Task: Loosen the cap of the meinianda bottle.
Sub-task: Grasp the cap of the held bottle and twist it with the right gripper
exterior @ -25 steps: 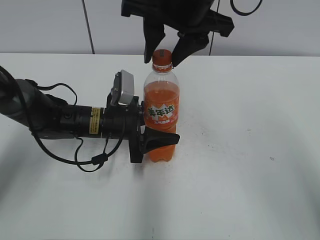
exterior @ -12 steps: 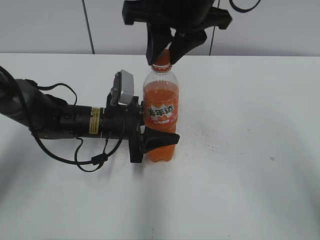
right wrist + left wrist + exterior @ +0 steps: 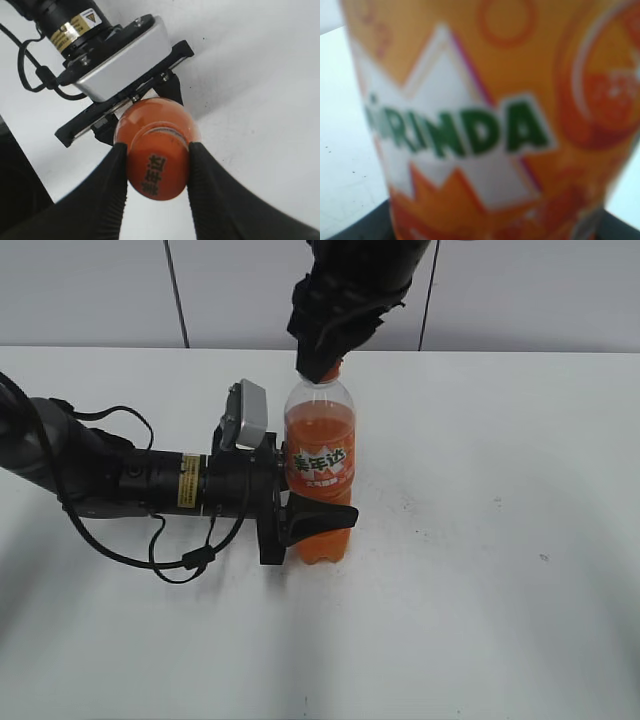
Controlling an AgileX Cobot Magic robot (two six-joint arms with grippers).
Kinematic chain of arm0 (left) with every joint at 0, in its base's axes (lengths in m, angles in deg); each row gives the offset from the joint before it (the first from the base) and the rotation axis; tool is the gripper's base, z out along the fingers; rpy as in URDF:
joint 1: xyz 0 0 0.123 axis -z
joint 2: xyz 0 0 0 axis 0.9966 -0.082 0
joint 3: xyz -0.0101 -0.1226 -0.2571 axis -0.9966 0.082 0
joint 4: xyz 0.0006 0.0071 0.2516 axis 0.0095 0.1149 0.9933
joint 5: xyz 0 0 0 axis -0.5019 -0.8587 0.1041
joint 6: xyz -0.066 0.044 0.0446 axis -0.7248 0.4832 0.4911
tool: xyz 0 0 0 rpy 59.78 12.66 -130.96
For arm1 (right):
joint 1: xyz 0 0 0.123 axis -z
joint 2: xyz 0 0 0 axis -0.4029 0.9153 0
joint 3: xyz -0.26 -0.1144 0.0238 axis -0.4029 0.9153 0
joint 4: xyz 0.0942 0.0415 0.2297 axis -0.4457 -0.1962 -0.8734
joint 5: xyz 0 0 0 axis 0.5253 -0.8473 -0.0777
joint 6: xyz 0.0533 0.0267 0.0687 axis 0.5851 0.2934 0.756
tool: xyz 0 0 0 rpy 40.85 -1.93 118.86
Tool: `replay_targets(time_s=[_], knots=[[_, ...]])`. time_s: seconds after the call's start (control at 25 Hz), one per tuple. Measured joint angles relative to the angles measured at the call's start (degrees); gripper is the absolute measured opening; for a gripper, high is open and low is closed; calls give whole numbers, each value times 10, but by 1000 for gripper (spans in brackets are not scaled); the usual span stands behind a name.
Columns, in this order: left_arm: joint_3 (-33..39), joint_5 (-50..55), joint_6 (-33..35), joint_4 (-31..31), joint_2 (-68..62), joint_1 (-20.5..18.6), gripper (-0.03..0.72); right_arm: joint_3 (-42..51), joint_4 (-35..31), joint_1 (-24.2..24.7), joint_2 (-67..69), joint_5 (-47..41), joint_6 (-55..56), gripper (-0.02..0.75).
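The meinianda bottle stands upright on the white table, full of orange drink; its label fills the left wrist view. My left gripper comes in from the left and is shut on the bottle's lower body. My right gripper comes down from above and is shut on the orange cap, one black finger on each side. In the exterior view the cap is hidden behind the fingers. The bottle's shoulder shows just below the cap.
The left arm with its silver camera box and cables lies across the left half of the white table. A grey panelled wall runs behind the table's far edge.
My right gripper has come down over the bottle's top, closed on the cap and turned about it. The left gripper and bottle have stayed put.
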Motion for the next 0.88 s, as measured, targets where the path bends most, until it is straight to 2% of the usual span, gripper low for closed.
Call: replay_targets(time_s=[0.28, 0.88], knots=[[0, -1, 0, 3, 0, 0, 401, 0, 0, 0, 0, -3, -63, 278], [0, -6, 1, 20, 0, 0, 401, 1, 0, 0, -26, -5, -90, 274]])
